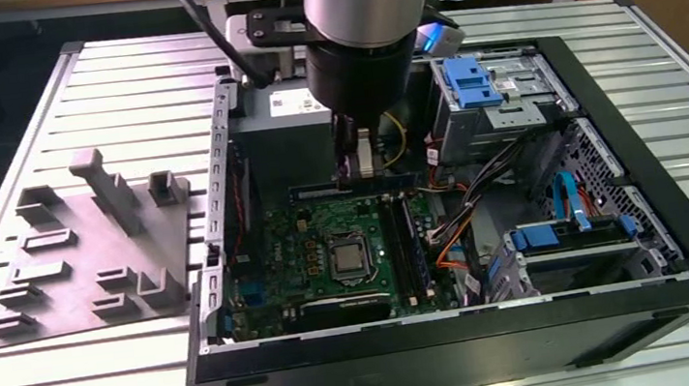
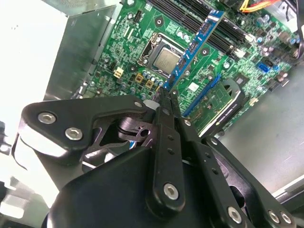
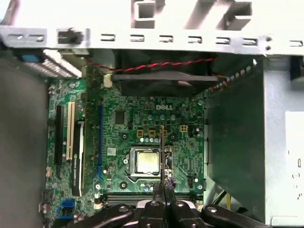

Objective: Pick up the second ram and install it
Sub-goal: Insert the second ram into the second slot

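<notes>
My gripper (image 1: 362,173) hangs inside the open computer case (image 1: 662,244), shut on the second ram (image 1: 313,193), a thin dark board held level a little above the motherboard (image 1: 280,249). In the second wrist view the ram (image 2: 197,42) runs out from the gripper (image 2: 166,95) with its chip-bearing face showing, over the silver processor (image 2: 168,59). In the first wrist view the ram (image 3: 162,142) is a thin line crossing the processor (image 3: 145,161), with the gripper (image 3: 164,190) closed at its near end. The black slot rails (image 3: 152,195) lie just below the fingertips.
A grey fixture plate (image 1: 79,252) with upright holders lies on the table at the exterior view's left. Blue drive cages (image 1: 475,81) and cable bundles (image 1: 453,229) fill the case's right side. An expansion card (image 3: 78,156) stands beside the motherboard's long slots.
</notes>
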Motion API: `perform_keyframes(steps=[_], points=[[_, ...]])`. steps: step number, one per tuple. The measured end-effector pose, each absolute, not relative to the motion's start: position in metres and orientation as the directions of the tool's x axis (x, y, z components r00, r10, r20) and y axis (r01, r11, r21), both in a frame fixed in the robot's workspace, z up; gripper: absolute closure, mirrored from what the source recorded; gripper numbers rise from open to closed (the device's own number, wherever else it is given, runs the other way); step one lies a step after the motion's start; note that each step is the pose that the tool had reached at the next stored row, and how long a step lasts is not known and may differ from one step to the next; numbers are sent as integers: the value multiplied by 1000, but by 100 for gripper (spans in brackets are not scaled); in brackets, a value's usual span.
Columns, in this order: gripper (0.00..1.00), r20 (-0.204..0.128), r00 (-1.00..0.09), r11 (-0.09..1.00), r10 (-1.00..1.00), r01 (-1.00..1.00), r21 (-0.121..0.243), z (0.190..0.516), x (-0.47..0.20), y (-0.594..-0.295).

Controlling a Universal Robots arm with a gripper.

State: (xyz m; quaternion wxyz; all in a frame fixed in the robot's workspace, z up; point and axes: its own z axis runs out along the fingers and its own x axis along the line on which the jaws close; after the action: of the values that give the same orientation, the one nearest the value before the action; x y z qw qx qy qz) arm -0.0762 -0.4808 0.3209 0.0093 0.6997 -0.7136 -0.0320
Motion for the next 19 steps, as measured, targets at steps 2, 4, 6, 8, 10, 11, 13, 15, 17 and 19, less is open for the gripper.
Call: perform_keyframes(steps=[2,4,6,8,10,11,13,15,17,19], points=[[89,-32,-57,55,-998,-997,59,320,-76,-481],[89,-32,-93,91,-995,-994,59,320,-76,-481],[89,-32,-130,128,-991,-990,59,320,-76,-481],[89,-32,-165,163,-986,-985,59,319,-76,-481],[89,-31,-201,199,-979,-978,59,319,-76,-481],[89,-32,-218,216,-975,-975,59,319,-76,-481],[89,-32,-255,253,-966,-966,59,318,-76,-481],[89,-32,-289,287,-957,-956,59,318,-76,-481],[89,-32,-323,321,-946,-945,59,318,-76,-481],[89,-32,-357,355,-933,-933,59,317,-76,-481]])
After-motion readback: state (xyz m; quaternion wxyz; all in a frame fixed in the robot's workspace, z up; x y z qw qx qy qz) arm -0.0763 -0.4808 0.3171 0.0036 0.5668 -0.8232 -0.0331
